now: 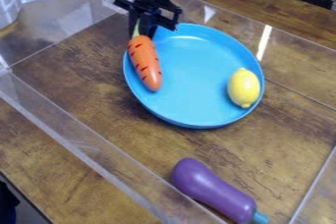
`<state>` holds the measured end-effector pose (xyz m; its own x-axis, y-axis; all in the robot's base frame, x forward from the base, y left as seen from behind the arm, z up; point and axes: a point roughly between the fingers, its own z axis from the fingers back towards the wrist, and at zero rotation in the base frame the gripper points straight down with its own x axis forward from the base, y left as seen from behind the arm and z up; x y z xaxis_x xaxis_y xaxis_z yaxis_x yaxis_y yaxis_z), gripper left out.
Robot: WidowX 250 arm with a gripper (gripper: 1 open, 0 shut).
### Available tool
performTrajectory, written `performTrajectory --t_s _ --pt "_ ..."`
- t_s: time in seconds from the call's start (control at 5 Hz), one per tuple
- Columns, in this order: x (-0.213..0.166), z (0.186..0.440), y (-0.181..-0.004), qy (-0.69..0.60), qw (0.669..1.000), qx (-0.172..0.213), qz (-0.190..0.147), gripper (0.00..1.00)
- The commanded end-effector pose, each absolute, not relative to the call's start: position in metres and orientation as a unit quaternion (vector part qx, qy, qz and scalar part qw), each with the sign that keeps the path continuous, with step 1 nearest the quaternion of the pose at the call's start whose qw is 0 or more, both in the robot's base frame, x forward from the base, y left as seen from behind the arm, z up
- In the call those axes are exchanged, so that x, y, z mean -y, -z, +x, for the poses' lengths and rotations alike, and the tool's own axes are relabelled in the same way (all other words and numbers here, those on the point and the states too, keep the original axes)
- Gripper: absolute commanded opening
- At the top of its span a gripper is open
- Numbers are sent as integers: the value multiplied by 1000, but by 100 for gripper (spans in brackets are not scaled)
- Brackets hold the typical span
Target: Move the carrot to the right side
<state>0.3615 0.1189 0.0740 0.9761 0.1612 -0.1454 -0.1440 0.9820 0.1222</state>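
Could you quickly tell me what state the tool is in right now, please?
Tool: closed on the top end of the carrot, which lies on the left rim of the blue plate.

Even, fairly bright light falls from above on my dark wooden worktop [79, 81], with pale glare streaking the clear plastic walls [53, 120] and a soft sheen on the round blue plate [197, 95], shadows faint, the whole low-resolution picture slightly soft, my black tool [147, 17] blurred.
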Motion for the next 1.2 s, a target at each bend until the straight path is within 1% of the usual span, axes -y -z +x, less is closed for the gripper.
performTrajectory --t_s 0.0,0.2,0.6,0.8,1.0 --pt "-116 363 -114 -62 995 -22 69 0" --pt "-101 362 -118 -30 997 -12 72 0" --pt "-59 357 -144 55 995 19 77 0" --pt "-39 358 -145 98 992 24 74 0" --pt "-22 357 -142 137 987 22 75 0"
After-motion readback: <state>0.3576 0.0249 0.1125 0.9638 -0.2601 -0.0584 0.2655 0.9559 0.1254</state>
